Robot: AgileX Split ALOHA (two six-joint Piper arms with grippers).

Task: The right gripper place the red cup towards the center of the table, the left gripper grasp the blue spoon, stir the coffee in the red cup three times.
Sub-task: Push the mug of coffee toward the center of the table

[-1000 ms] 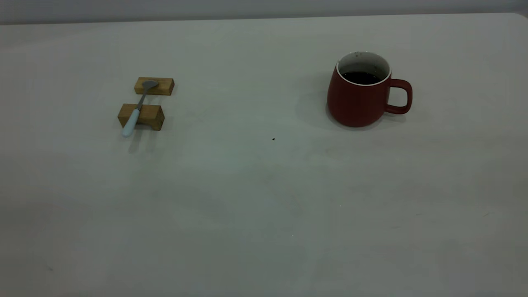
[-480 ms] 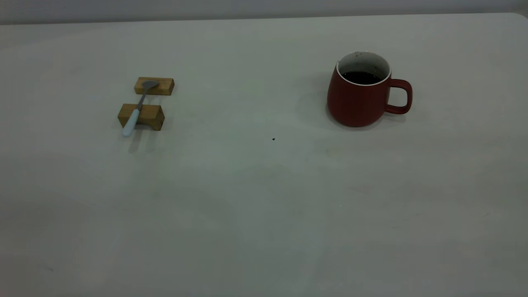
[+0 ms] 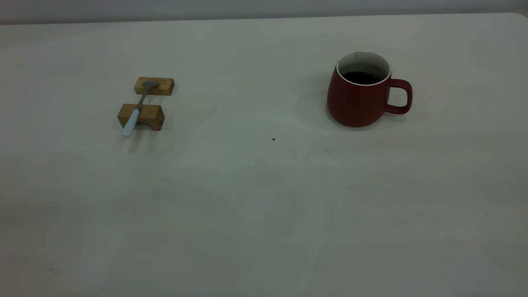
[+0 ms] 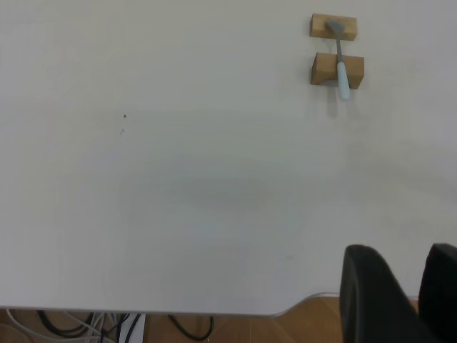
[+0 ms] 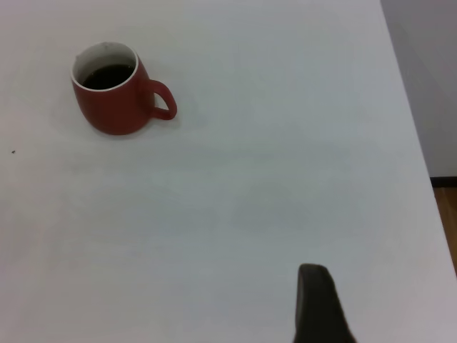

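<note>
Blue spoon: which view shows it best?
Exterior view. The blue spoon lies in full across two wooden blocks, bowl on the far one, handle overhanging the near one. Left wrist view shows it smaller, near the frame edge. Right wrist view does not show it.

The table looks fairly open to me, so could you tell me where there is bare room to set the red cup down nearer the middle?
The widest bare patch of the table lies between the blue spoon on its wooden blocks and the red cup, and across the whole front. Only those two spots are taken.

Table (image 3: 255, 198) with red cup (image 3: 359, 99), blocks (image 3: 142, 115).
</note>
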